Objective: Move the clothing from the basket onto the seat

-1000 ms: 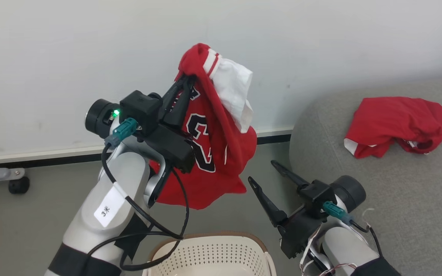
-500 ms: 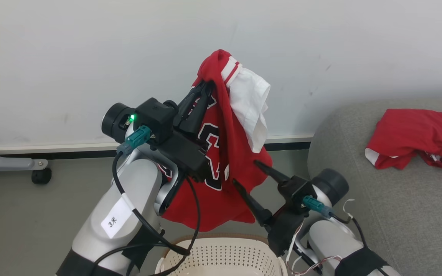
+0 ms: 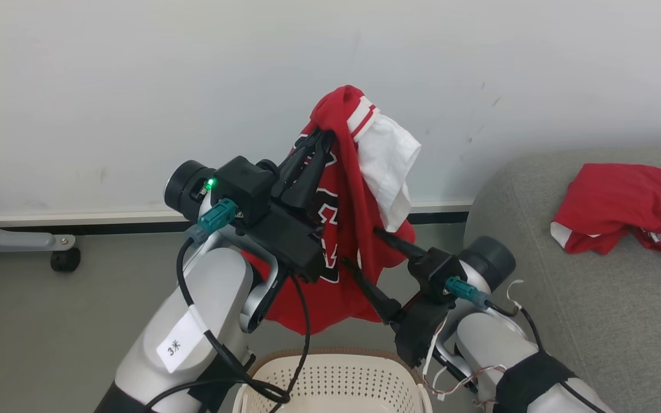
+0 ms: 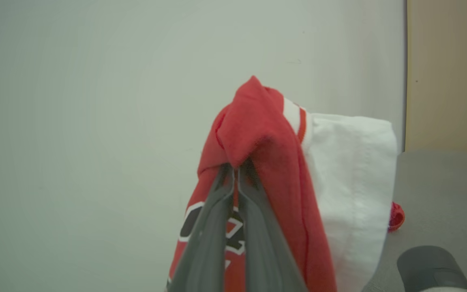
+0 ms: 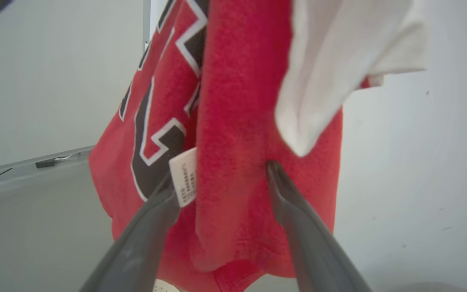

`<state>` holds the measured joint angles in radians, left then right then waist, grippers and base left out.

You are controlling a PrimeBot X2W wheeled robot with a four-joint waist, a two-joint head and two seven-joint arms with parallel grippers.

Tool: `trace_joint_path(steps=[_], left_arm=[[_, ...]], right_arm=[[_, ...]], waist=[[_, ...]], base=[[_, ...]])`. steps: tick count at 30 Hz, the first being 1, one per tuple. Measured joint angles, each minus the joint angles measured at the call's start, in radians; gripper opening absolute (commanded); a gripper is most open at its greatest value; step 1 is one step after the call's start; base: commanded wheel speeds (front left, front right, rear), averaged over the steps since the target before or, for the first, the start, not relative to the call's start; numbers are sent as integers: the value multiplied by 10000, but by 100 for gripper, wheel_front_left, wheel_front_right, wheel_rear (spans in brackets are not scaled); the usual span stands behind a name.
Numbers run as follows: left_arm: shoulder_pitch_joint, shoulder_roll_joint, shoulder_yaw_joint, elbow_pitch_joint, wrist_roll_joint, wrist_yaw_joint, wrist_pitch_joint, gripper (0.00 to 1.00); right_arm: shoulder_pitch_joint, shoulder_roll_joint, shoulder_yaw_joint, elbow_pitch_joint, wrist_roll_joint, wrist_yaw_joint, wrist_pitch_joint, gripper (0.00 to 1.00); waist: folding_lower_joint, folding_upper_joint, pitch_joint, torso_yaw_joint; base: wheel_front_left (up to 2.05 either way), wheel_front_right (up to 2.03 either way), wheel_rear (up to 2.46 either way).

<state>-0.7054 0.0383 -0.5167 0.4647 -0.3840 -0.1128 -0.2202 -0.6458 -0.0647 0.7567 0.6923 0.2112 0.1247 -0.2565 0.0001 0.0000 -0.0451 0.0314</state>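
My left gripper (image 3: 322,137) is raised above the basket (image 3: 336,381) and shut on the top fold of a red jersey (image 3: 359,241) with black-and-white lettering and a white lining. The jersey hangs free below the gripper. In the left wrist view the left gripper (image 4: 235,166) pinches the red jersey (image 4: 266,138) at its fingertips. My right gripper (image 3: 368,249) is open, and its two fingers straddle a hanging fold of the jersey (image 5: 233,121); the right gripper (image 5: 221,174) has cloth between its fingers. A second red garment (image 3: 623,206) lies on the grey seat (image 3: 594,321).
A white wall with a dark skirting strip stands close behind the jersey. A grey stand leg with a black caster (image 3: 65,259) sits on the grey floor at the left. The seat's rounded arm (image 3: 479,218) is just right of my right arm.
The head camera has swung, shifting the whole picture. My open right gripper has moved up and left so that its fingers now straddle the hanging jersey. The left gripper stays shut on it.
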Motion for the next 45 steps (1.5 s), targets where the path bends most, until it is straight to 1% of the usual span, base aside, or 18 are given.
trace_joint_path(steps=[4,5,6,8,15,19,20,21,22,26,32,34,40,44,45], left_arm=[[37,2,-84,-209,-46,75,73,0],[73,2,-111,-278,-88,77,73,0],[122,0,-150,-336,-186,84,73,0],[211,-2,-190,-385,-374,88,75,0],[754,10,132,-393,-558,305,73,0],[1133,228,401,-215,-644,430,71,0],[1237,291,497,-153,-688,439,58,41],[1349,372,577,-107,-756,445,56,92],[1460,441,623,-67,-844,474,54,100],[1846,527,738,48,-999,516,-19,100],[2157,458,715,105,-1034,504,-119,100],[2255,422,612,107,-1037,412,-121,100],[2581,322,-38,77,-986,157,-198,100],[2732,307,-506,75,-874,67,-201,100],[2786,295,-566,61,-871,67,-209,100]], right_arm=[[-281,2,46,81,159,0,-2,100],[-350,2,69,121,265,0,0,83],[-426,2,94,163,349,0,-2,40],[-535,-2,150,196,431,-2,-2,0],[-661,4,265,221,734,-2,0,0],[-859,4,84,226,882,0,0,0],[-924,2,19,198,886,0,0,0],[-997,0,-21,144,897,0,0,0],[-1051,0,-69,54,926,0,0,0],[-1212,-157,-228,-297,970,0,0,0],[-1277,-871,-545,-972,963,-4,0,0],[-1249,-1108,-658,-1229,943,-50,0,0],[-862,-2002,-1037,-1985,859,-464,-2,0],[-361,-2516,-1200,-2531,805,-727,0,0],[-248,-2621,-1239,-2671,798,-744,0,0]], waist=[[0,0,41,27],[0,0,53,38],[0,0,67,49],[0,0,99,70],[0,0,196,-57],[0,0,233,-288],[0,0,241,-360],[0,0,248,-441],[0,0,254,-525],[0,0,272,-926],[0,1,280,-1644],[0,0,277,-1899],[-1,0,259,-2701],[-1,0,246,-3246],[-1,0,244,-3382]], base=[[0,0,0],[0,0,0],[0,0,0],[0,0,0],[0,0,0],[0,0,0],[0,0,0],[0,0,0],[0,0,0],[0,0,0],[0,0,0],[0,0,0],[0,0,0],[0,0,0],[0,0,0]])
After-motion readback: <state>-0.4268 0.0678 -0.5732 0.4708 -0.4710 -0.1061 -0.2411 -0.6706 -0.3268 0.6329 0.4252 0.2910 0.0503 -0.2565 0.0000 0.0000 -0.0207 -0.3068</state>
